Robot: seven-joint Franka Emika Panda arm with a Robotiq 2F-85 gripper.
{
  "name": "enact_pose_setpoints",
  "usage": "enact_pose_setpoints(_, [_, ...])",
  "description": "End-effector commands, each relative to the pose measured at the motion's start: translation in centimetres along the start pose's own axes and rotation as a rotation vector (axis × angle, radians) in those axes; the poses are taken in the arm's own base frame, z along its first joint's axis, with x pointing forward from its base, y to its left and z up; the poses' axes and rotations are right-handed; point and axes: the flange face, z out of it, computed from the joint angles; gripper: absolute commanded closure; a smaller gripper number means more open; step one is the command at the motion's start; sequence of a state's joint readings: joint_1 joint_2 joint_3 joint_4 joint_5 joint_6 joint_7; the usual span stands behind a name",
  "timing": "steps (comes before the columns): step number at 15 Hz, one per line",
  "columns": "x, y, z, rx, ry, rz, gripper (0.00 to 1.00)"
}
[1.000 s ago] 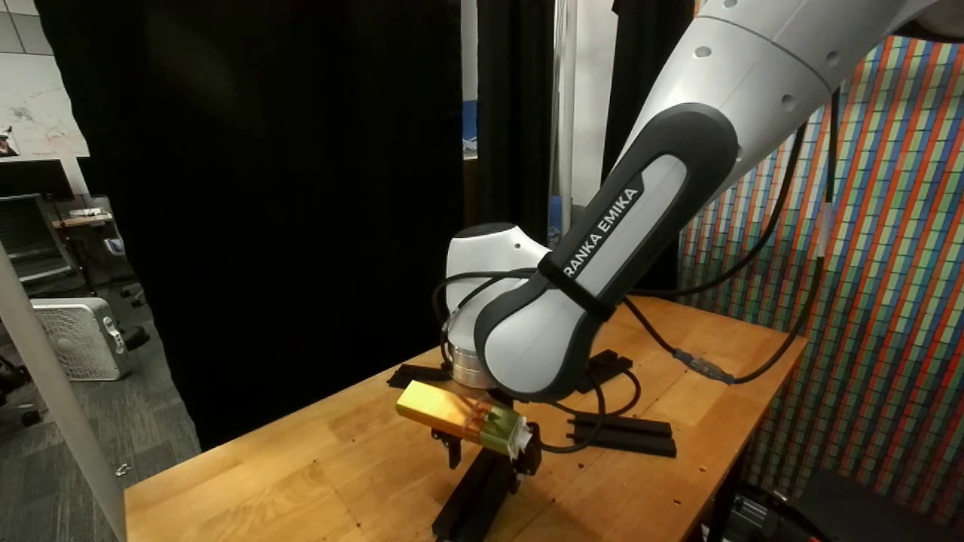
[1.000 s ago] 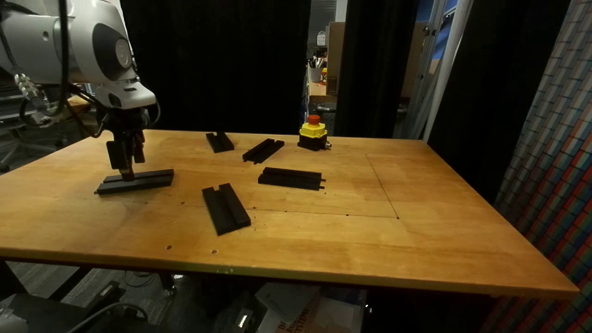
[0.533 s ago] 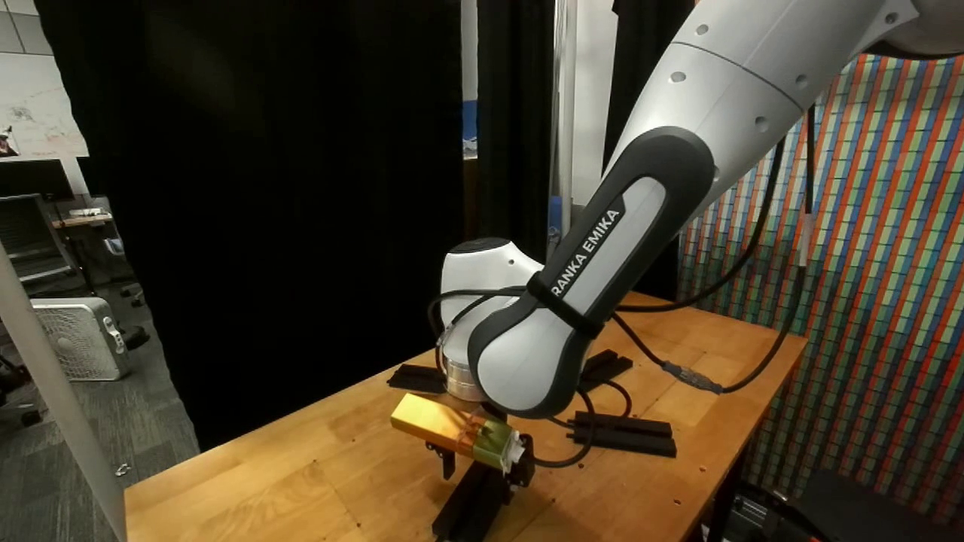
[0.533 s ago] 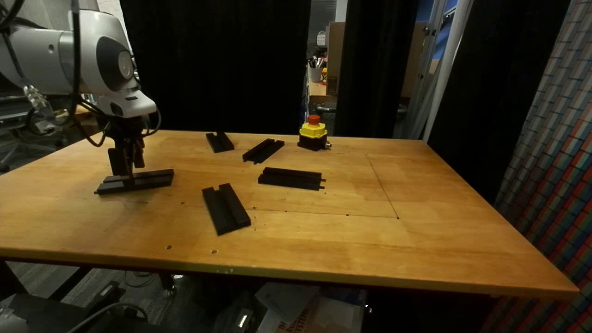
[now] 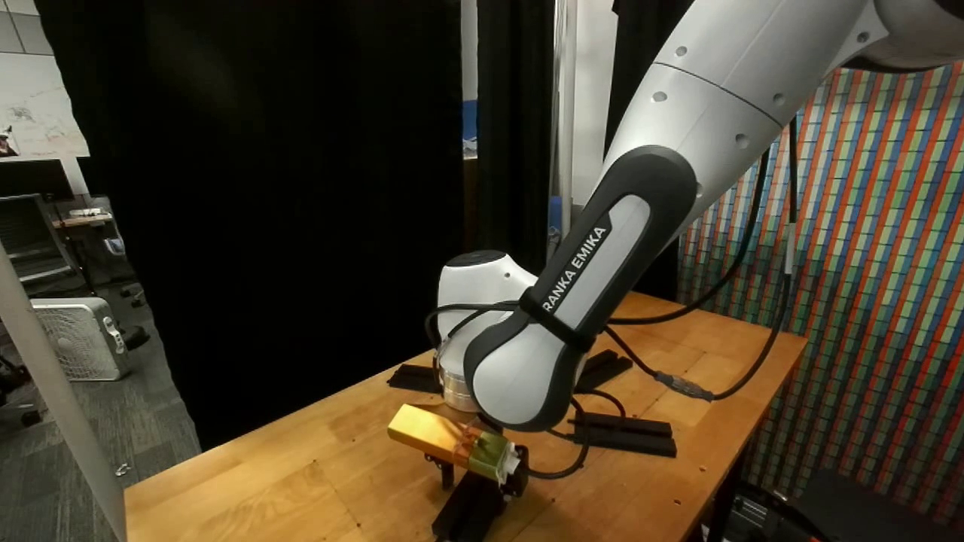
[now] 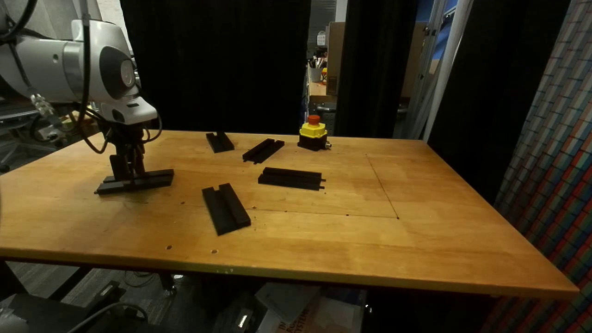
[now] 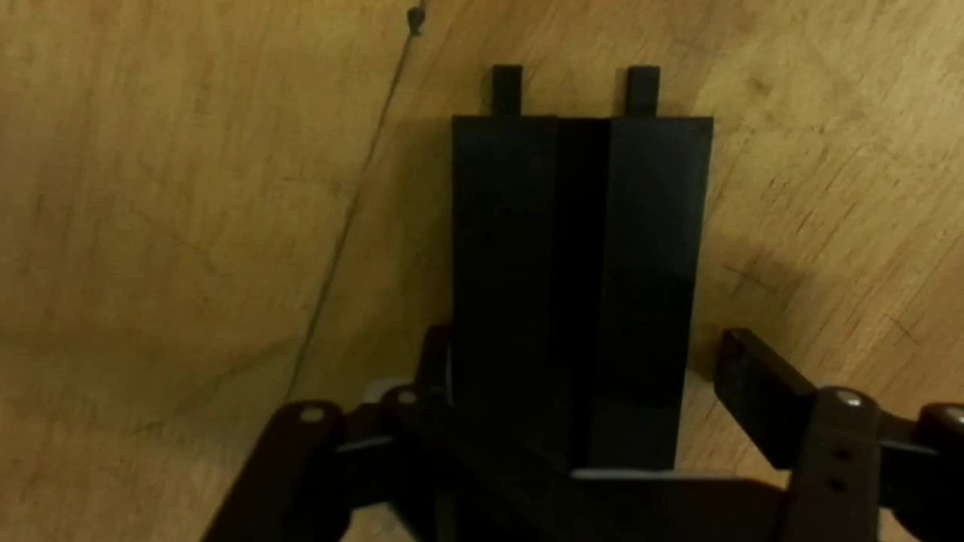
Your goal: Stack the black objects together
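- The near bar (image 6: 226,209), black and grooved along its length, lies flat on the wooden table (image 6: 351,259), left of the middle, its long sides running from near to far.
- The left bar (image 6: 157,179), black and grooved too, lies flat a little farther back and to the left, its length running roughly left to right.
- The gripper (image 7: 584,361) stands astride the left bar, its fingers (image 7: 761,399) spread wide; in the wrist view, table shows between the finger at the right and the bar, while the finger at the left is right at the bar's opposite side, and I cannot tell whether it touches.
- Above it the robot arm (image 6: 46,69) reaches in from the left.
- The middle bar (image 6: 290,178) lies flat to the right of the left bar, well apart from it, two small pegs (image 6: 323,180) at its right end.
- The far bar (image 6: 263,151) lies aslant just beyond, a little to the left.
- The farthest bar (image 6: 219,142) lies to the left of the far bar, near the table's far edge.
- Right of the far bar, a yellow-and-black box (image 6: 313,132) stands upright with a red button (image 6: 314,120) on top.
- Black curtains (image 6: 215,60) hang behind the table.
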State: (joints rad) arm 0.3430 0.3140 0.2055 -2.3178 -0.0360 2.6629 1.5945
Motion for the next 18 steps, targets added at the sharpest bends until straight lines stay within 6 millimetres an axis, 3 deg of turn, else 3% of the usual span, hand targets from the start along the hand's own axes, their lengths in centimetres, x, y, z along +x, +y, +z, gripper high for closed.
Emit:
enact_pose_setpoints(1, [-0.2,-1.0,-0.7,0.029,0.010,-0.017,0.42])
enact_pose_setpoints(3, [-0.2,-1.2,-1.2,0.027,0.008,-0.019,0.55])
enact_pose_setpoints(7, [0.7,-1.6,-4.0,0.018,-0.008,-0.004,0.55])
enact_pose_setpoints(11, [2.7,-3.0,-8.8,0.009,0.005,-0.001,0.55])
enact_pose_setpoints(18, [5.9,-8.1,-16.9,0.075,0.022,0.041,0.55])
